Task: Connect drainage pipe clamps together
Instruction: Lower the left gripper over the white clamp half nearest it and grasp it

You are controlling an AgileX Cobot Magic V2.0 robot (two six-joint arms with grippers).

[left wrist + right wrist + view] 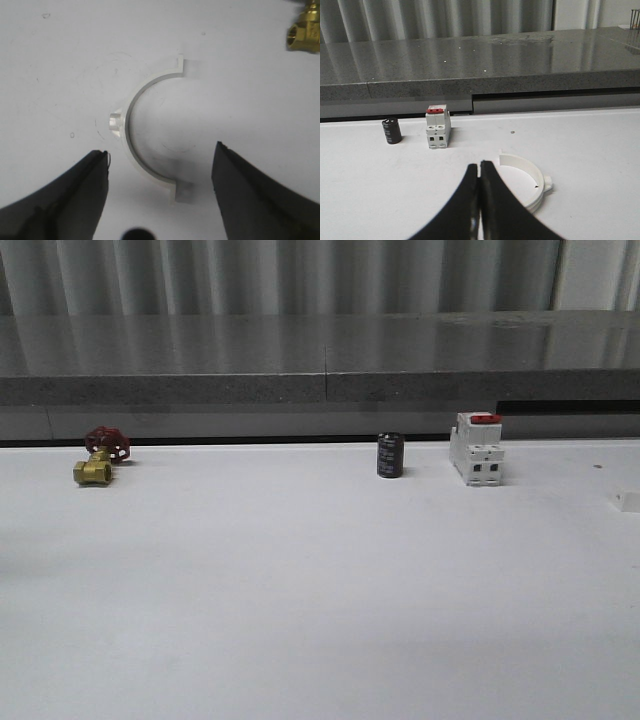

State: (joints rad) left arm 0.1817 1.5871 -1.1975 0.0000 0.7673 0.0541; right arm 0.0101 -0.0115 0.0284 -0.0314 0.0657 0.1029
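Brass valve [97,460] with red handwheel, black cylinder [390,455], perhaps a capacitor, white block [477,449]

The front camera sits low and looks forward over the white table [320,590] to the grey ledge [320,360] at the back. The left wrist camera looks straight down, very close to the table. The right wrist camera looks forward, low and near. Front and right wrist views both see the white block [476,448] and black cylinder [390,455].
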